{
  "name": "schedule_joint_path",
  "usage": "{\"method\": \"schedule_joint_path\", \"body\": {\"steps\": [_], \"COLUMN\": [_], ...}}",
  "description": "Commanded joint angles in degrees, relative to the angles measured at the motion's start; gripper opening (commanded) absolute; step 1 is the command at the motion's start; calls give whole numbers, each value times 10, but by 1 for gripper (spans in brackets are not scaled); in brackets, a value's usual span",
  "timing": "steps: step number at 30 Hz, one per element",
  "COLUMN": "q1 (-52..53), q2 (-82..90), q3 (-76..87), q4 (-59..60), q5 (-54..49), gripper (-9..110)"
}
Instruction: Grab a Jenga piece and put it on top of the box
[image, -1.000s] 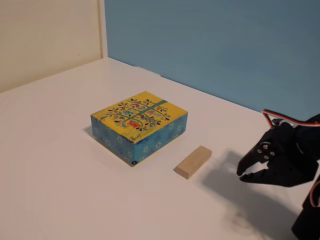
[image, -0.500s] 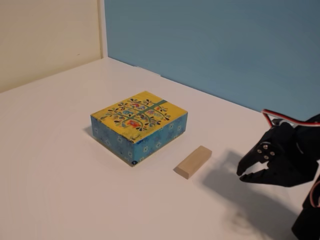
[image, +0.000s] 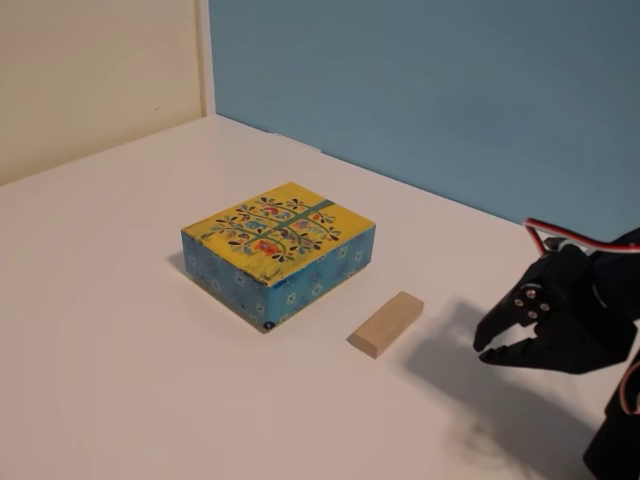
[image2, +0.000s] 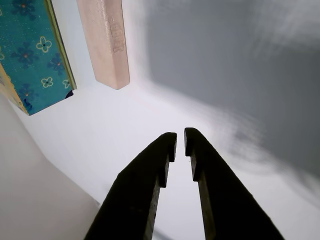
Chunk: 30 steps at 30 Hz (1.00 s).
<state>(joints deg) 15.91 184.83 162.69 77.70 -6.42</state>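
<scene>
The Jenga piece (image: 386, 323), a pale wooden block, lies flat on the white table just right of the box (image: 278, 245), apart from it. The box has a yellow floral top and blue patterned sides. My black gripper (image: 484, 350) hovers to the right of the block, a short way off, with its jaws nearly together and nothing between them. In the wrist view the gripper (image2: 180, 137) points toward the block (image2: 105, 40), which lies ahead and to the left, with the box's blue side (image2: 35, 50) at the far left.
The white table (image: 120, 330) spreads left and in front of the box. A blue wall (image: 450, 90) and a cream wall (image: 90, 70) close off the back. Red and white cables (image: 545, 232) loop above the gripper.
</scene>
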Motion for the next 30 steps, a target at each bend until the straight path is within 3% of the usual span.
{"method": "schedule_joint_path", "body": {"steps": [1,12,30], "q1": [2,24,-18], "q2": [1,1,1], "q3": [-5,-4,-17], "q4": [1,-4,-151], "q5": [-2,11,-1], "gripper": [0,0,0]}}
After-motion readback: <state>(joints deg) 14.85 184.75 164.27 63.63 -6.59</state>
